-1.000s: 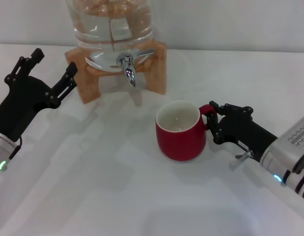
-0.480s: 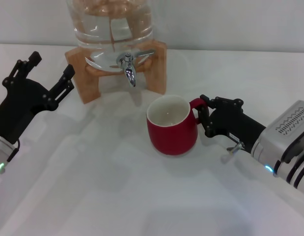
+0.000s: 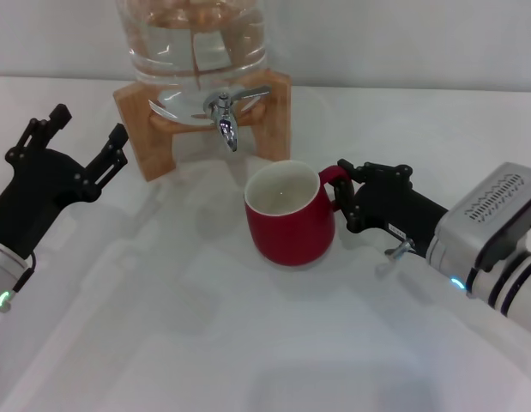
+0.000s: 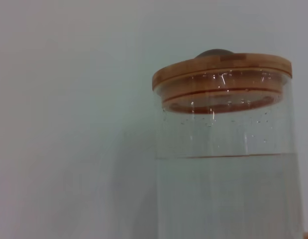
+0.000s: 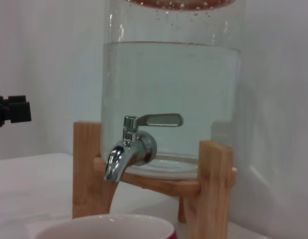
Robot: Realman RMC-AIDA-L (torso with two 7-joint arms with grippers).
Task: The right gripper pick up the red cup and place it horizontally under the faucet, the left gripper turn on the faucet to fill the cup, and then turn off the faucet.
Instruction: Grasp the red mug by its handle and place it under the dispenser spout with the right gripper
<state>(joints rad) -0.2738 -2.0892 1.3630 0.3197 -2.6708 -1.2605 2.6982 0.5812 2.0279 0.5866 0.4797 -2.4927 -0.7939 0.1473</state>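
Now | our left gripper [image 3: 83,148] waits open near the table's [image 3: 205,343] left edge | faucet [image 3: 224,116] at the back edge, lever untouched | red cup [image 3: 289,216] has moved leftward, upright, nearly under the spout | our right gripper [image 3: 351,199] clamps its handle | next we judge a short final move.
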